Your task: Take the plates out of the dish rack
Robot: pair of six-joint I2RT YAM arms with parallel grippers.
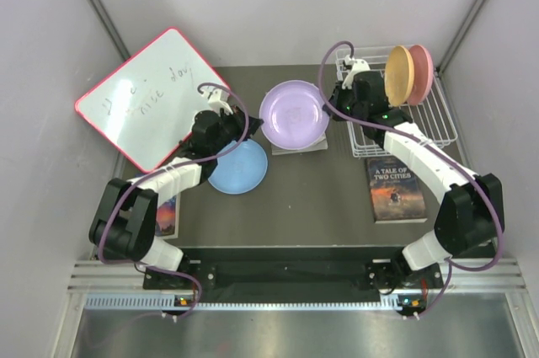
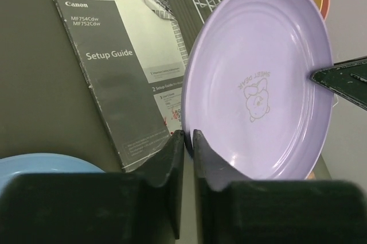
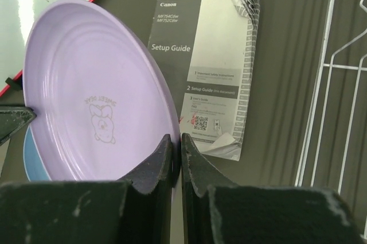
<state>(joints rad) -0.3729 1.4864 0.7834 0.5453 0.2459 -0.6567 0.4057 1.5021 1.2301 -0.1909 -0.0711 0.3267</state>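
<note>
Handover likely: right pincer (image 3: 176, 140) and left pincer (image 2: 188, 138) each pinch opposite rims of lavender plate (image 1: 294, 114) above bench (image 1: 320, 198); light blue plate (image 1: 238, 167) lies flat; orange plate (image 1: 399, 75), pink plate (image 1: 423, 73) upright in dish rack (image 1: 434, 126).

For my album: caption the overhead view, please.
Left gripper and right gripper pinch the lavender plate; blue plate on table, orange plate and pink plate in rack.
</note>
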